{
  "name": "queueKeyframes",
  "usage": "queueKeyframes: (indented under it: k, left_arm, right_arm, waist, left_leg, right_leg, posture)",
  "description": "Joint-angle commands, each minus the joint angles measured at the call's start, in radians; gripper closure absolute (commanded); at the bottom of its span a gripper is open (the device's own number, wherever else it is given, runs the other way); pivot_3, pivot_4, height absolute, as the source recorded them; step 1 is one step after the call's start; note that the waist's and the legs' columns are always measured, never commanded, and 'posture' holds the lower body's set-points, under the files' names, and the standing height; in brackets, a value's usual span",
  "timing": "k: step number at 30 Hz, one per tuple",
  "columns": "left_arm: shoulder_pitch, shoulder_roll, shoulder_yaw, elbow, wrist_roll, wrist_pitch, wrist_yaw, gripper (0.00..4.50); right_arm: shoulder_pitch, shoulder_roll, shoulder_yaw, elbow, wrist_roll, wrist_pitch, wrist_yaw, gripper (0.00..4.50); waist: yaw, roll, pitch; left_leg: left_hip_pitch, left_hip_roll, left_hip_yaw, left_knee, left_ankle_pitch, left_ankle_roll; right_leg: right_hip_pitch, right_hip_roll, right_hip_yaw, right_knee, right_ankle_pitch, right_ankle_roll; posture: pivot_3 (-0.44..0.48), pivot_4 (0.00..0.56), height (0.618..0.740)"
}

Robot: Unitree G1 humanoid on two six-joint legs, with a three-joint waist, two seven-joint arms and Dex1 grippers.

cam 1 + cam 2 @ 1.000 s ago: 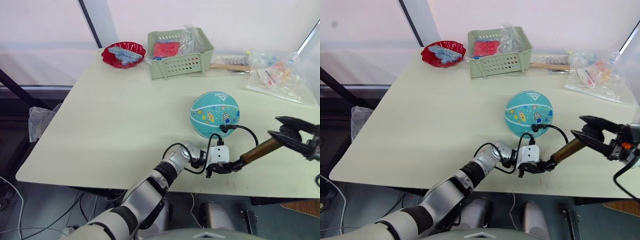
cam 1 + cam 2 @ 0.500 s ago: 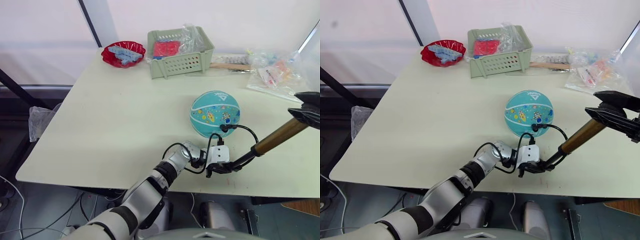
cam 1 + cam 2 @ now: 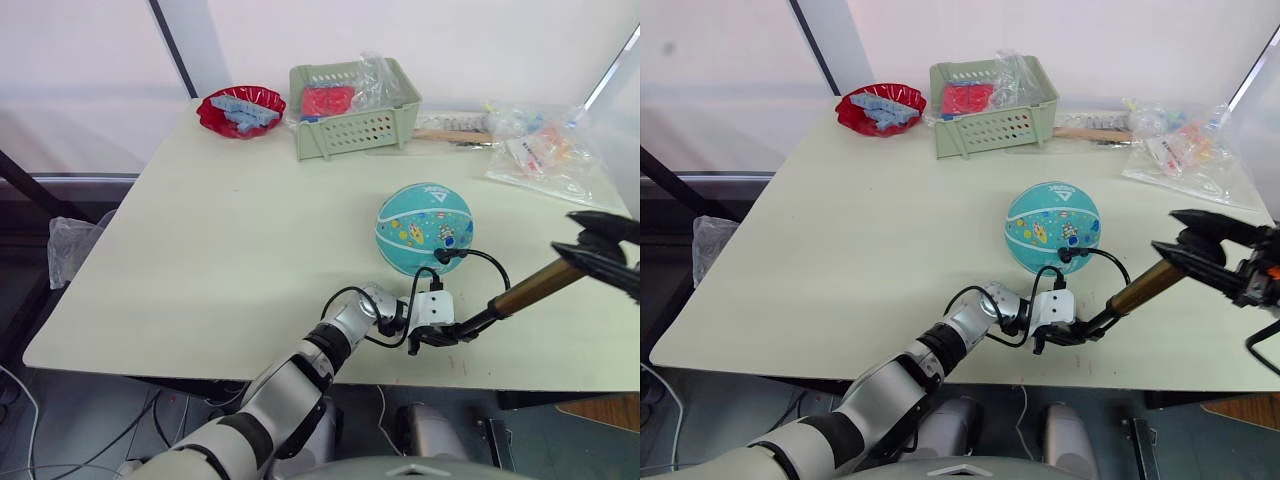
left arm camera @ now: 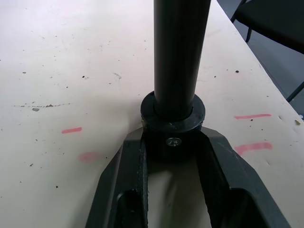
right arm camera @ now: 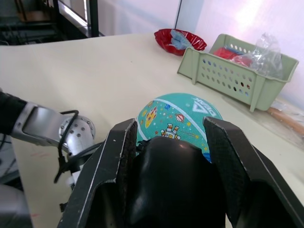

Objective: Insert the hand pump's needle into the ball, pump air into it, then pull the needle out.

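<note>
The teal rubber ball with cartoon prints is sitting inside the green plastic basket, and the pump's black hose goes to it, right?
Not quite. The teal rubber ball with cartoon prints sits on the pale table, apart from the green plastic basket, as the left eye view shows. The pump's black hose does go to it.

needle (image 3: 441,257): too small to tell | hand pump (image 3: 520,293) handle: hidden in right end effector (image 3: 598,250)

Ball (image 3: 424,228): teal rubber, slight sheen, printed with small coloured figures. Hand pump (image 3: 523,292): bronze-gold metal cylinder, brushed look, with matt black plastic end cap; hose (image 3: 478,255) thin, black, rubbery. Table (image 3: 230,230): pale cream, matt, scuffed and speckled, faint red marks. Basket (image 3: 355,108): pale green perforated plastic. Bowl (image 3: 241,108): glossy red. Bags (image 3: 545,150): clear crinkled film. Right gripper (image 5: 172,142): fingers black, matt plastic.
</note>
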State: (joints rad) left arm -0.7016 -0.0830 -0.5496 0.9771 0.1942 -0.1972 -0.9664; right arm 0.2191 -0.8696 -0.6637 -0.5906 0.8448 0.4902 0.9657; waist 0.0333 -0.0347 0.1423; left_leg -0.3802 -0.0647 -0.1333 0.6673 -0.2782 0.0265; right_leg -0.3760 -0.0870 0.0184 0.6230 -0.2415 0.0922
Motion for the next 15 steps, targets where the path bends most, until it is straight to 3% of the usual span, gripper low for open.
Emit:
queueKeyframes:
  k: [1, 8, 15]
  left_arm:
    - [0.048, 0.057, -0.029, 0.130, 0.079, 0.085, 0.024, 3.54]
    - [0.050, 0.054, -0.030, 0.127, 0.079, 0.085, 0.025, 3.54]
    - [0.045, 0.047, -0.033, 0.133, 0.081, 0.082, 0.024, 3.54]
  right_arm:
    - [0.063, 0.070, 0.175, -0.012, -0.151, -0.088, -0.008, 2.78]
    - [0.106, 0.208, 0.398, 0.042, -0.381, -0.275, -0.081, 2.78]
    - [0.105, 0.230, 0.425, 0.056, -0.426, -0.353, -0.098, 2.78]
  waist:
    - [0.000, -0.001, -0.002]
    - [-0.009, -0.005, -0.010]
    - [-0.016, -0.001, -0.012]
  left_leg:
    - [0.000, 0.000, 0.000, 0.000, 0.000, 0.000]
    - [0.001, 0.000, 0.000, 0.000, 0.000, 0.000]
    - [0.002, -0.001, -0.001, 0.000, 0.000, 0.000]
  right_leg:
    - [0.000, 0.000, 0.000, 0.000, 0.000, 0.000]
    - [0.000, 0.002, 0.000, 0.000, 0.000, 0.000]
    - [0.000, 0.002, 0.001, 0.001, 0.000, 0.000]
  posture:
    - [0.000, 0.150, 0.737]
    - [0.000, 0.150, 0.737]
    - [0.000, 0.150, 0.737]
